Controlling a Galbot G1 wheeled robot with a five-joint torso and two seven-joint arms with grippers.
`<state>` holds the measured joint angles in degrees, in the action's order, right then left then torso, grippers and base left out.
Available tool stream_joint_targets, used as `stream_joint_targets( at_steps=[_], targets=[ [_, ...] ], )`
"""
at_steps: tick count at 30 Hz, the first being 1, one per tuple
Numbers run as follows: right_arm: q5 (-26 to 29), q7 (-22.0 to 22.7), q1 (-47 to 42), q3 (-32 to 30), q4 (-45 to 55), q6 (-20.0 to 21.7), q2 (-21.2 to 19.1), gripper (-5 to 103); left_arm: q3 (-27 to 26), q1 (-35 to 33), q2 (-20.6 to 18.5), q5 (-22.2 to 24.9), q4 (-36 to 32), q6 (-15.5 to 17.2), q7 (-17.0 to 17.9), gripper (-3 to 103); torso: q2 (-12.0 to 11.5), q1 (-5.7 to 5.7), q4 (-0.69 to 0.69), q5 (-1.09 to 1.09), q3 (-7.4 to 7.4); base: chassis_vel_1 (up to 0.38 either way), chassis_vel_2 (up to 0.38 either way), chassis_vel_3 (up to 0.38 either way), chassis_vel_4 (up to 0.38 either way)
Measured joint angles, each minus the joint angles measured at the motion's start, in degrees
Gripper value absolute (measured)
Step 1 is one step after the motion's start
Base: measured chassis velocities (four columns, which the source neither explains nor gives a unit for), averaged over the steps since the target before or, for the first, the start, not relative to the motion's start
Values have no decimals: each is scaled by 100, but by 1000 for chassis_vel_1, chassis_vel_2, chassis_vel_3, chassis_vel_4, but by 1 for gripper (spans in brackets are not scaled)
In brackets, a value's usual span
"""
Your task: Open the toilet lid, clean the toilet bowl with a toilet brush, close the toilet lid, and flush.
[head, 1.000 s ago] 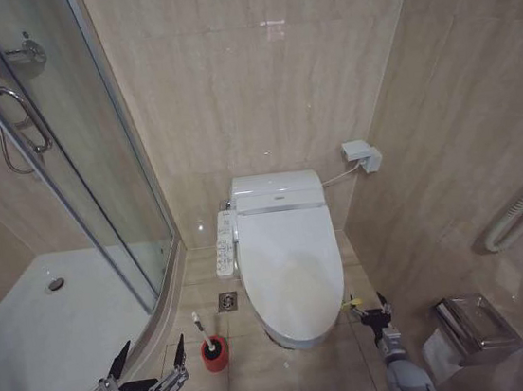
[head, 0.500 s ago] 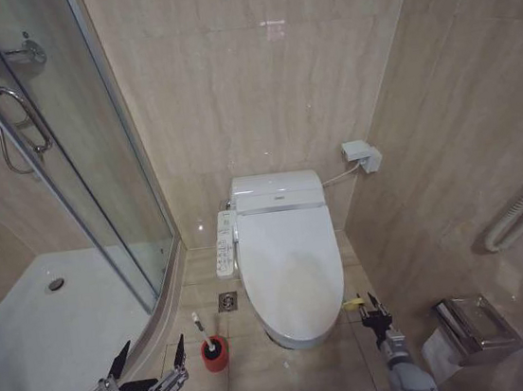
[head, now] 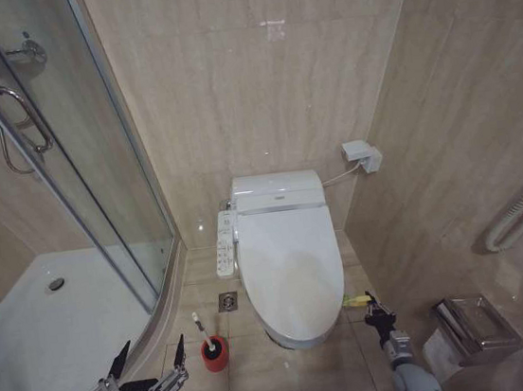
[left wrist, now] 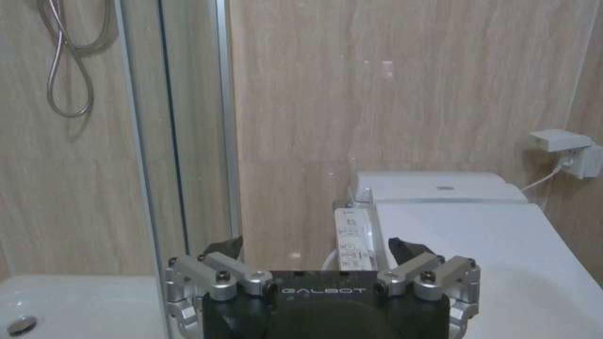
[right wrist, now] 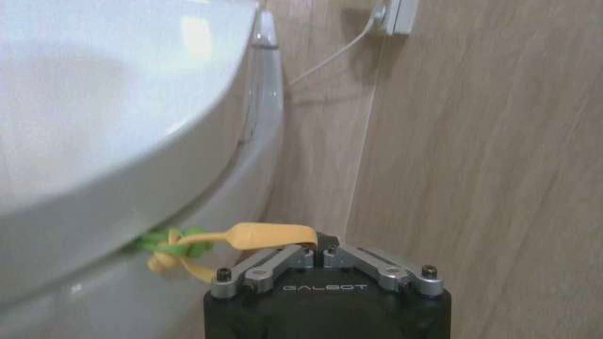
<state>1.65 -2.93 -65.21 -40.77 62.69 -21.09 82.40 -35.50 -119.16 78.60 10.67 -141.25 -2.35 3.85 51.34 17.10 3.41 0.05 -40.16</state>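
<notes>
The toilet lid (head: pixel 288 254) lies closed over the toilet bowl, whose outer ceramic shows under the rim (right wrist: pixel 240 183). A yellow-green strap loop (right wrist: pixel 250 236) hangs from the lid's front right edge (head: pixel 356 301). My right gripper (head: pixel 377 313) sits low by that corner, shut on the strap's end (right wrist: pixel 315 248). The toilet brush (head: pixel 205 330) stands in its red cup (head: pixel 215 355) on the floor left of the toilet. My left gripper (head: pixel 149 366) hovers open beside the cup, nothing between its fingers (left wrist: pixel 224 248).
A glass shower door (head: pixel 99 196) and white shower tray (head: pixel 58 325) fill the left side. A control panel (head: pixel 225 243) sticks out from the toilet's left. A floor drain (head: pixel 227 301), wall socket (head: pixel 362 155) and metal box (head: pixel 468 325) are nearby.
My right gripper has edged up to the strap loop and its fingers have shut on it. The left arm and the brush have not moved.
</notes>
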Motion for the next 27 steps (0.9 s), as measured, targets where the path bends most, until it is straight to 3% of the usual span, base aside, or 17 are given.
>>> stream_joint_targets(
  at_steps=[13, 19, 27],
  targets=[
    [156, 29, -289, -18, 1112, 114, -321, 1, 0, 0, 0, 0, 0, 0, 0, 100, -1, 1, -1, 2, -1, 0, 0, 0, 0],
    [38, 301, -333, -23, 1598, -196, -427, 1, 0, 0, 0, 0, 0, 0, 0, 100, 0, 1, 0, 1, -1, 0, 0, 0, 0],
    [-33, 361, -450, -90, 2408, -41, -745, 1, 0, 0, 0, 0, 0, 0, 0, 100, 0, 1, 1, -1, -1, 0, 0, 0, 0]
  ],
)
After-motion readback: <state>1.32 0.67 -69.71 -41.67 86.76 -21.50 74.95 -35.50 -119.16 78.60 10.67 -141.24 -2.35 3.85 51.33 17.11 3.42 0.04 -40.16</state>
